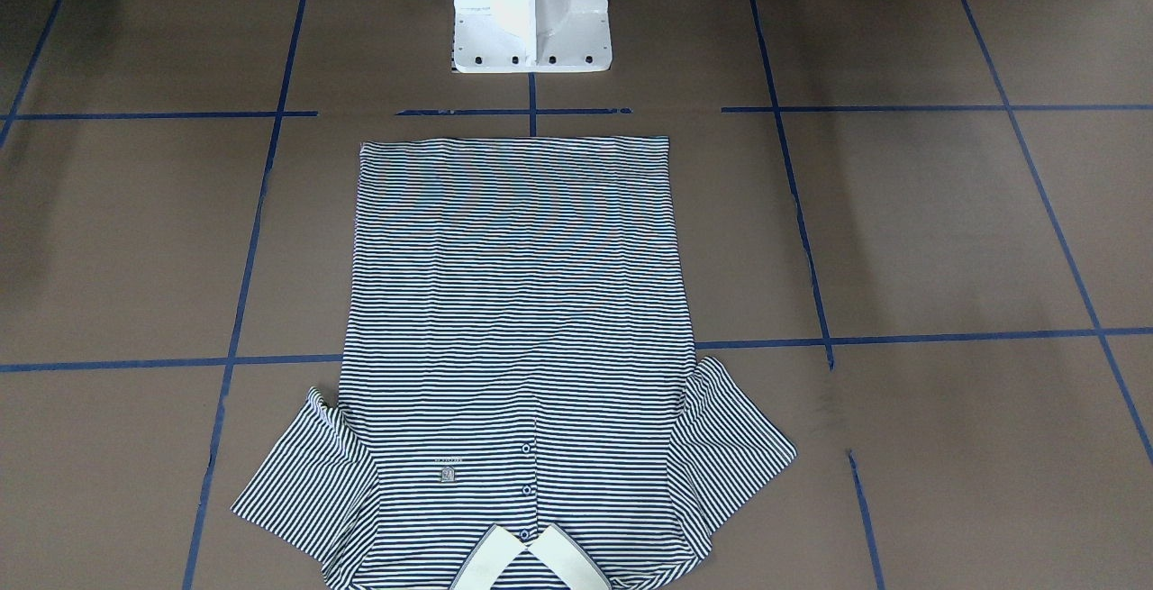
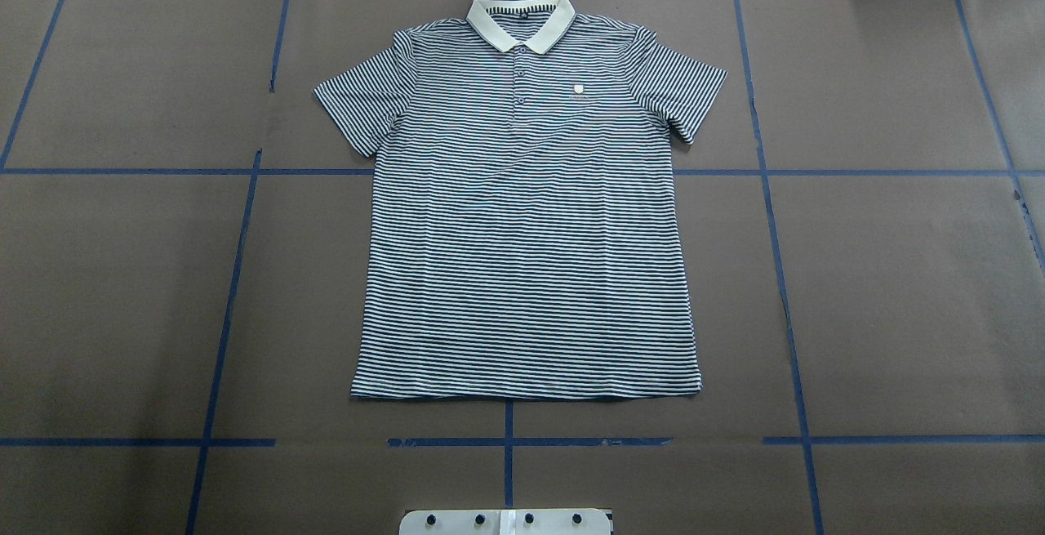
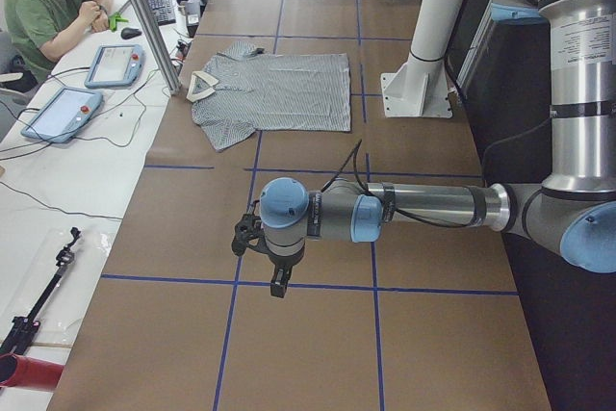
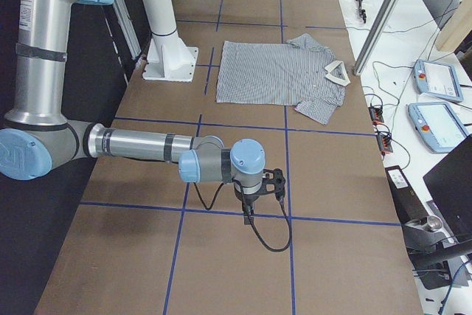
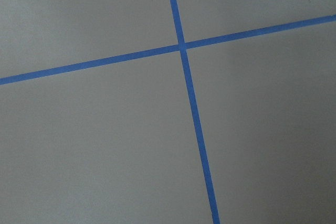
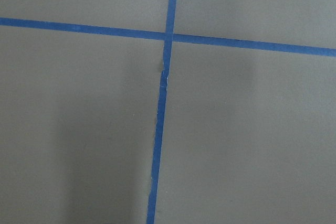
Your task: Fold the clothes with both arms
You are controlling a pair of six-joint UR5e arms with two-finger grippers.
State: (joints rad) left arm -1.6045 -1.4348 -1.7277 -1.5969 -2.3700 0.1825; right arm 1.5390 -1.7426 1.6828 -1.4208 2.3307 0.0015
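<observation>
Overhead exterior: shirt [image 2: 526, 216] flat, unfolded, just beyond white base [image 2: 506, 521] | nothing folded yet, whole job left | left gripper [image 3: 278, 281], right gripper [image 4: 248, 210] out wide of base, fingers open

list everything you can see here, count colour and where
polo shirt: one, navy-and-white striped, flat mid-table
table: one, brown, under the shirt
tape lines: several, blue, gridding the table
pedestal: one, white, by the shirt's hem
teach pendants: two, blue-grey, side bench
person: one, green top, seated at that bench
left arm: one, grey, light-blue caps, table's left end, off the shirt
left gripper: one, black, pointing down, open
right arm: one, grey, light-blue caps, table's right end
right gripper: one, black, pointing down, open
</observation>
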